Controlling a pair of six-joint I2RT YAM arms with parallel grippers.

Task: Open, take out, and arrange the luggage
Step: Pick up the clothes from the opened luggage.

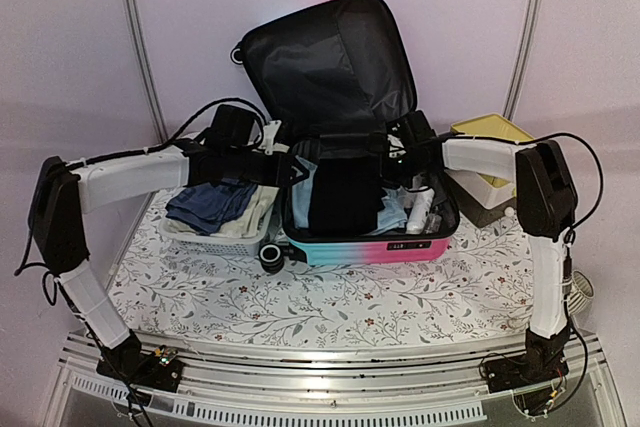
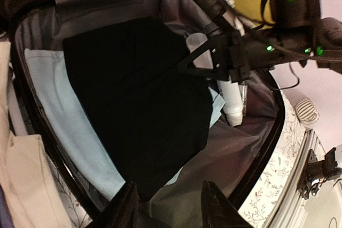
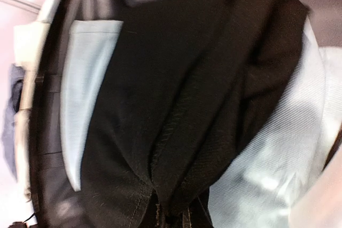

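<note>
1. Nearest my right-wrist lens: right gripper (image 3: pixel 170 216), clenched on a raised fold of the black garment (image 3: pixel 176 94).
2. left gripper (image 2: pixel 171 212): fingers apart, nothing between them. It hangs over grey lining just inside the luggage rim, beside the black garment's edge. I cannot tell whether it touches anything.
3. luggage (image 1: pixel 370 247): open on the table (image 1: pixel 330 307), base flat and lid (image 1: pixel 330 67) standing up toward the back wall. Both grippers reach into the base, the left from the left side and the right from the right side.
4. Contents: black garment lies on top, across the middle. A light blue garment (image 2: pixel 69 116) shows under it on both sides. A white bottle (image 2: pixel 232 105) lies along the right wall, near the right gripper.
5. Left edge: basket (image 1: pixel 225 232) of folded clothes sits just beside the luggage, with no gap I can make out. One wheel (image 1: pixel 272 255) sticks out at the front corner there.
6. Right edge: yellow box (image 1: pixel 490 132) stands just beside the luggage, under my right arm.
7. Open room: bare flowered table runs along the front of the luggage and basket, up to the arm bases.
</note>
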